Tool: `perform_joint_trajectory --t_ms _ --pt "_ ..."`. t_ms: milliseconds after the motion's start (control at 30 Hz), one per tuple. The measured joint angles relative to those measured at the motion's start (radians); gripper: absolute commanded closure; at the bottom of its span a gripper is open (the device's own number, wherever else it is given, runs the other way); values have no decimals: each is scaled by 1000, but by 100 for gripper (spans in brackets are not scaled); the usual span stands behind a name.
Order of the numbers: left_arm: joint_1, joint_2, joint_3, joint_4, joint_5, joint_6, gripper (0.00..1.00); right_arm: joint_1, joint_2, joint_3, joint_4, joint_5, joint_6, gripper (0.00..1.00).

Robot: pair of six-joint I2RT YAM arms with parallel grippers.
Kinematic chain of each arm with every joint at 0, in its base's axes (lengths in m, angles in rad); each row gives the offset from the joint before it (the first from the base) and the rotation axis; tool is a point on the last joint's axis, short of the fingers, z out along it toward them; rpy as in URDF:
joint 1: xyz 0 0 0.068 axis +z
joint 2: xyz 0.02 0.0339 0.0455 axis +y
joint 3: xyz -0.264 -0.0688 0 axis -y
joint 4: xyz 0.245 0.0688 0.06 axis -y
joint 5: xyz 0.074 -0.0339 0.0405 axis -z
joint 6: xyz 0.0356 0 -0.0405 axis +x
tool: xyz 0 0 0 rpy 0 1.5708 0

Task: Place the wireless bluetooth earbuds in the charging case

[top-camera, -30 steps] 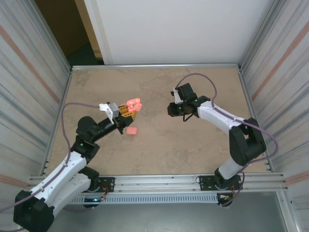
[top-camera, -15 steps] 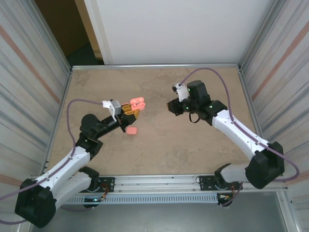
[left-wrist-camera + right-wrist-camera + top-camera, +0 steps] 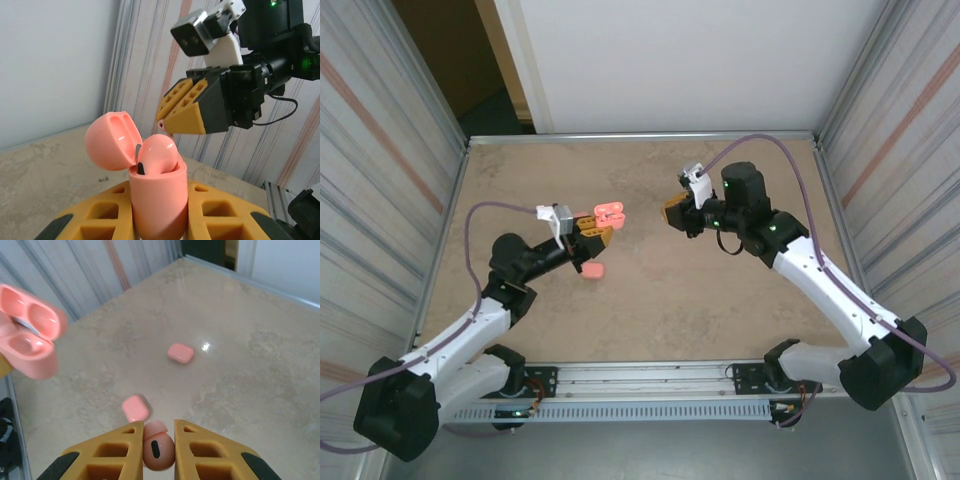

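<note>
Along 6 o'clock, an aluminium rail (image 3: 650,372) edging the mottled tan bench (image 3: 670,300). Toward 8 o'clock, a closed pink box (image 3: 592,270) lying flat. Beyond it, left fingers (image 3: 595,234) clamped on the open charging case (image 3: 610,213). Toward 2 o'clock, right fingers (image 3: 675,212) pinched on one earbud (image 3: 157,450), near the case but apart. Striped walls (image 3: 380,180) at 9 and 3; white panel (image 3: 680,60) at 12, dark doorway (image 3: 450,60) at 11.
</note>
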Motion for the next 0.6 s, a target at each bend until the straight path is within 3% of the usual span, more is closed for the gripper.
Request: perform_joint_trajectory --t_ms 600 --pt "0 60 10 98 69 -75 100 2 0 142 5 -139 -162 83"
